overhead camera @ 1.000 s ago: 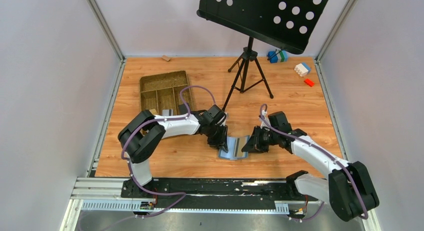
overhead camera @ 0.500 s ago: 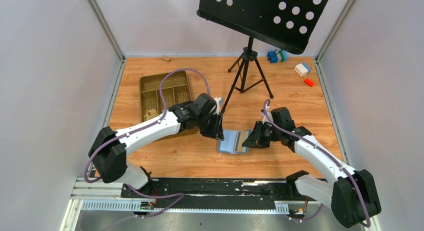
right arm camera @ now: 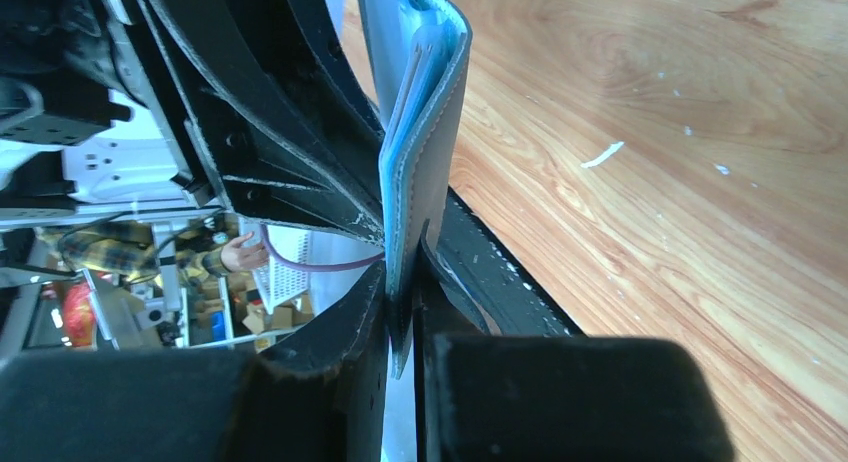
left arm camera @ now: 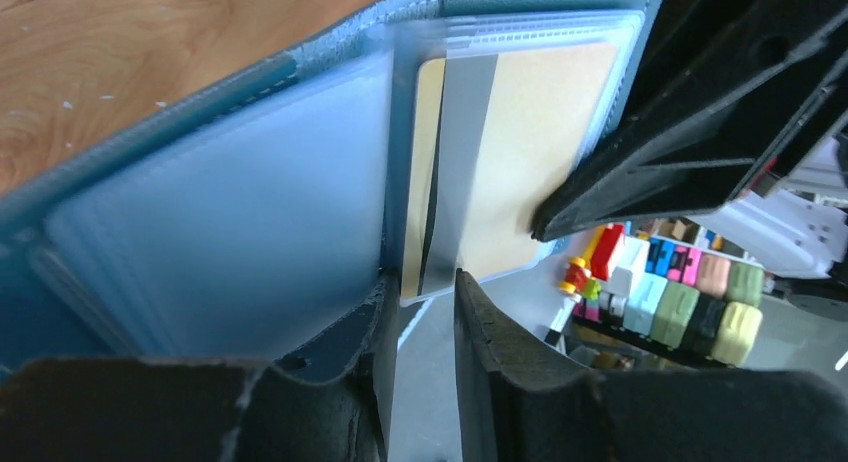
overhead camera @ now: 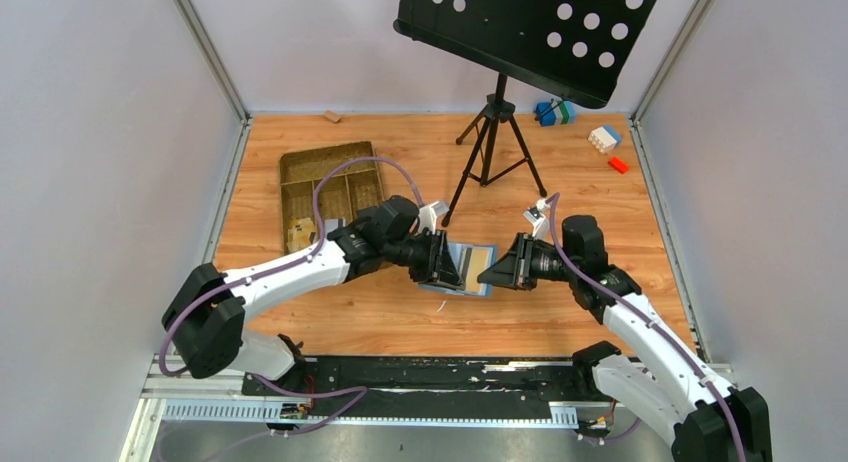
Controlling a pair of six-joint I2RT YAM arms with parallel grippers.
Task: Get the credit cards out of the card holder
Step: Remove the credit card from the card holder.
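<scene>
Card holder (overhead camera: pixel 472 264) was held open above table (overhead camera: pixel 600 202) centre, between arms. Right claw (right arm camera: pixel 400 272) was clamped on cover edge. Left claw (left arm camera: pixel 420 282) was slightly apart, straddling clear sleeve (left arm camera: pixel 405 152) edge. Credit cards (left arm camera: pixel 458 172) were still sleeved; extraction looked barely begun.

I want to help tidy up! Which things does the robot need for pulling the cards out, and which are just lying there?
Needed for the job: card holder, credit cards, left gripper, right gripper.

Just lying about: brown tray, music stand, toy bricks, small wooden block.
</scene>
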